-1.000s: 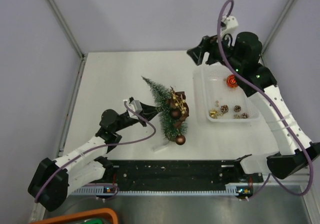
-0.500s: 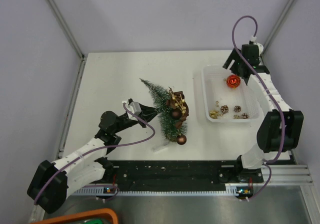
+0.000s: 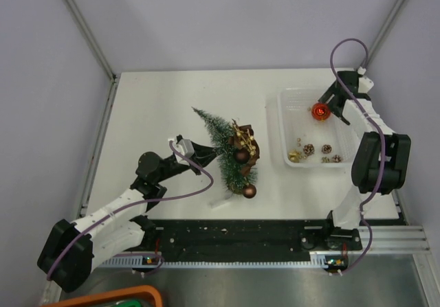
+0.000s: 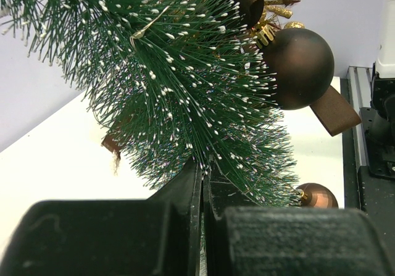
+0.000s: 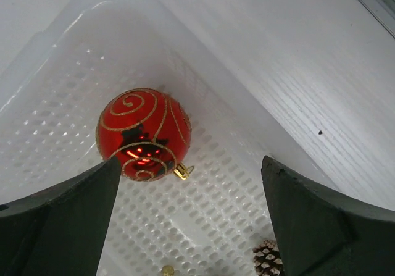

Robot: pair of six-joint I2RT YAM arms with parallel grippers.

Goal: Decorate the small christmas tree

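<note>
White table (image 3: pixel 151 115), left end effector (image 4: pixel 202 168) pinching tree (image 4: pixel 185 84)

Bright even light, soft shadows; red bauble (image 5: pixel 143 134) glints (small christmas tree (image 4: pixel 185 84) in sharp focus).

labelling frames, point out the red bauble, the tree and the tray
red bauble (image 5: pixel 143 134): right wrist view, middle of the ball
tree (image 3: pixel 216 127): top view, upper bristles
tray (image 3: pixel 297 118): top view, bare floor
</note>
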